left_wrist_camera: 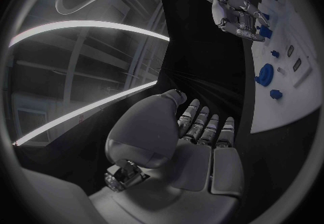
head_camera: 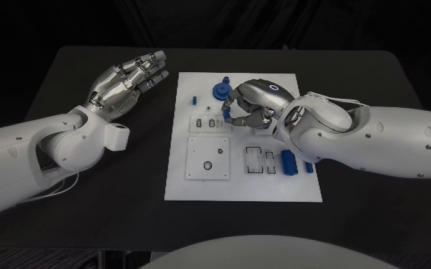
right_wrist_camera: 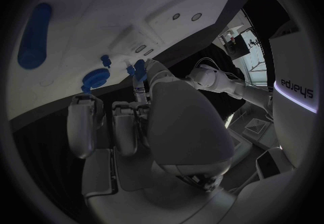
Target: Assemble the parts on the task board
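The white task board (head_camera: 180, 182) lies in the middle of the black table. My right hand (head_camera: 254, 103) hovers over its upper middle with fingers curled and pinches a small blue part (head_camera: 234, 119), also seen at the fingertips (right_wrist_camera: 140, 67) and from across the table (left_wrist_camera: 264, 32). Just beyond that hand stands a round blue part (head_camera: 222, 88) (right_wrist_camera: 94, 79) (left_wrist_camera: 264, 73). A small blue peg (head_camera: 194, 100) (right_wrist_camera: 106, 61) stands left of it. A blue cylinder (head_camera: 288, 162) (right_wrist_camera: 34, 35) lies at the board's lower right. My left hand (head_camera: 130, 82) is off the board's left edge, fingers spread, holding nothing.
Recessed slots (head_camera: 208, 122) sit under the right hand's fingertips. A square plate with holes (head_camera: 208, 155) and two more slots (head_camera: 260, 159) lie nearer me. My right forearm (head_camera: 359, 135) covers the board's right edge. Bare table (head_camera: 99, 213) surrounds the board.
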Robot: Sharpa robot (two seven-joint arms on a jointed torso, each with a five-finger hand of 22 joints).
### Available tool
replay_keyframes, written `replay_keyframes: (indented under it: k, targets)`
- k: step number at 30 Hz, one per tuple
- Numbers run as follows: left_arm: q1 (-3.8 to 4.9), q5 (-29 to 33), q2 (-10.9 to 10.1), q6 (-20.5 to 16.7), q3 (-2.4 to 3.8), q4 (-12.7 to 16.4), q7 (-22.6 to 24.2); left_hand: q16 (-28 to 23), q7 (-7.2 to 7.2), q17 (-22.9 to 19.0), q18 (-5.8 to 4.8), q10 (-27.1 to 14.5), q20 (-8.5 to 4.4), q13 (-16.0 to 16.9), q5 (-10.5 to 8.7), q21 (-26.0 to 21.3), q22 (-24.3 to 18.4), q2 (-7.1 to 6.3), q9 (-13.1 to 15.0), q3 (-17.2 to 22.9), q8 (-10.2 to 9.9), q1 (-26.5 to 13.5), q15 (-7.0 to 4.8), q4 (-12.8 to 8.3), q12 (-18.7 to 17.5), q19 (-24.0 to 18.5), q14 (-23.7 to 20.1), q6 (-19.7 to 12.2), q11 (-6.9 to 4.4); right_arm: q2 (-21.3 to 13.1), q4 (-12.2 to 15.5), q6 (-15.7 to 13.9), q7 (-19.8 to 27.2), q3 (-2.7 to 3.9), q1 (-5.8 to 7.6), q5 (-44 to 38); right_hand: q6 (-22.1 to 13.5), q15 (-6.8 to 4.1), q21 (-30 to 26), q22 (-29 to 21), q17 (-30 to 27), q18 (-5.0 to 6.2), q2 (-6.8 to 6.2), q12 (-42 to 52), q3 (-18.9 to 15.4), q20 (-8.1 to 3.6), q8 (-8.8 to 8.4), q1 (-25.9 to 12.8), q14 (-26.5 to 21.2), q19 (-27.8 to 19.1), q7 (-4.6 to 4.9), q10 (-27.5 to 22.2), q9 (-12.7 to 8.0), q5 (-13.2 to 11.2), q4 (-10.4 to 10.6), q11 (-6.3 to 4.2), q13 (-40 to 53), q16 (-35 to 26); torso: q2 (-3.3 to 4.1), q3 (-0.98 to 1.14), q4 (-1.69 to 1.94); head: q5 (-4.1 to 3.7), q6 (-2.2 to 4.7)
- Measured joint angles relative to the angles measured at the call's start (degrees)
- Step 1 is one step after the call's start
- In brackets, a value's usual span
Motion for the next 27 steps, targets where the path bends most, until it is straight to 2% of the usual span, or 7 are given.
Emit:
replay_keyframes:
  k: [11, 17, 27]
  targets:
    - [-0.07, 0.11, 0.26, 0.21, 0.0, -0.11, 0.0, 0.0, 0.0, -0.01, 0.0, 0.0, 0.0, 0.0, 0.0, 0.0, -0.01, 0.0, 0.0, 0.0, 0.0, 0.0, 0.19, 0.0, 0.17, 0.0, 0.19, 0.0, 0.0, 1.63, -1.67, 1.97, -3.76, 0.03, -0.67, -2.28, 0.0, 0.0, -0.22, 0.0, 0.0, 0.0, -0.02, 0.0, -0.01, 0.0, 0.0, -0.14, 0.0, 0.0, -0.01, 0.0, 0.0, 0.49, 0.0, 0.0, 0.03, 0.0, -0.01, 0.19, -0.04, 0.48, -0.55]
    - [-0.14, 0.15, 0.33, 0.31, 0.0, -0.15, 0.0, 0.08, 0.0, -0.01, 0.0, 0.0, 0.0, 0.0, 0.0, 0.0, -0.01, 0.0, 0.0, 0.0, 0.0, 0.0, 0.19, 0.0, 0.17, 0.0, 0.19, 0.0, 0.0, 1.87, -2.09, 2.52, -4.87, 0.03, -0.8, -2.78, -0.2, 0.0, -0.51, 0.0, 0.0, -0.01, -0.09, 0.0, -0.01, -0.2, -0.01, -0.21, 0.0, -0.21, -0.21, 0.0, 0.01, 0.51, -0.01, 0.0, 0.04, 0.0, 0.03, 0.28, -0.15, 0.59, -0.6]
    - [-0.19, 0.19, 0.32, 0.39, 0.0, -0.19, 0.0, 0.24, 0.0, -0.01, 0.0, -0.22, 0.0, 0.0, 0.0, 0.0, 0.04, 0.0, 0.0, 0.0, 0.0, 0.0, 0.18, 0.0, 0.17, 0.0, 0.19, 0.0, 0.21, 2.44, -2.82, 2.96, -5.52, 0.03, -0.9, -3.11, -0.37, 0.0, -0.52, -0.01, 0.0, -0.01, -0.17, 0.0, -0.16, -0.2, -0.52, -0.28, 0.0, -0.21, -0.45, 0.0, 0.04, 0.51, -0.16, 0.0, 0.03, 0.0, -0.03, 0.24, -0.13, 0.64, -0.79]
